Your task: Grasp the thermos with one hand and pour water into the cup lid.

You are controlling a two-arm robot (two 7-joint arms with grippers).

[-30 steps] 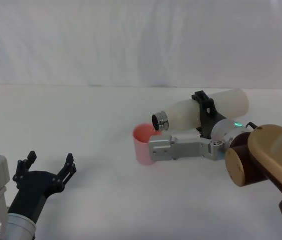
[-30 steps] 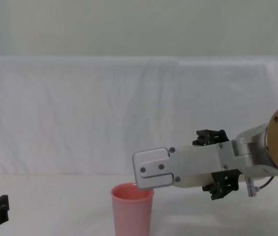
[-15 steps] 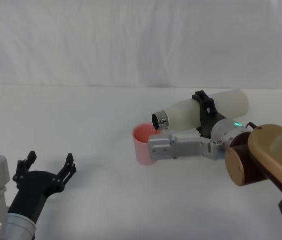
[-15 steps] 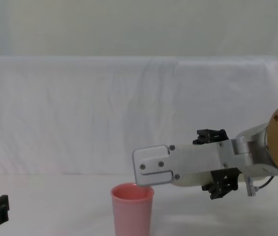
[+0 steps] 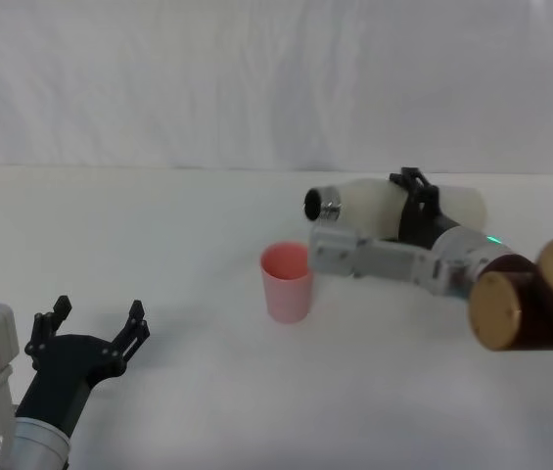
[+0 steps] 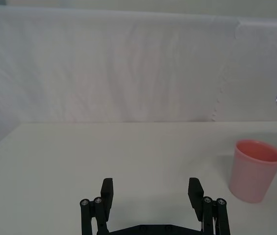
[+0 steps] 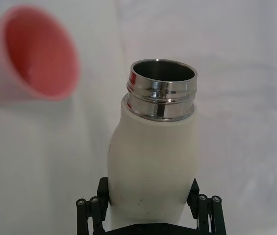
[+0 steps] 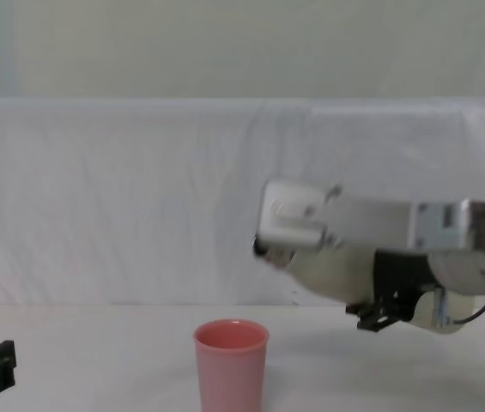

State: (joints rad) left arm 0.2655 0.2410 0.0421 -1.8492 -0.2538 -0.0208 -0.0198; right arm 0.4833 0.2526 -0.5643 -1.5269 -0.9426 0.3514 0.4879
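The cream-white thermos (image 5: 374, 206) hangs in the air, lying almost level, with my right gripper (image 5: 416, 208) shut around its body. Its open steel neck (image 5: 317, 204) points left, above and a little to the right of and behind the cup lid. The pink cup lid (image 5: 286, 282) stands upright on the table. From the right wrist I see the thermos (image 7: 153, 152) between the black fingers (image 7: 91, 210) and the cup lid (image 7: 35, 63) off to one side of the neck. In the chest view the thermos (image 8: 336, 270) is well above the cup lid (image 8: 231, 360). My left gripper (image 5: 85, 338) rests open at the near left.
A white cloth covers the table (image 5: 178, 225) and a white cloth backdrop (image 5: 256, 78) rises behind it. The right arm's silver wrist block (image 8: 298, 213) hangs in front of the thermos in the chest view. The cup lid (image 6: 255, 170) stands well to the right of my left gripper (image 6: 151, 196).
The right arm has lifted the thermos up and back to the right. Its neck has swung up from the cup lid's rim to about level. The left arm has not moved.
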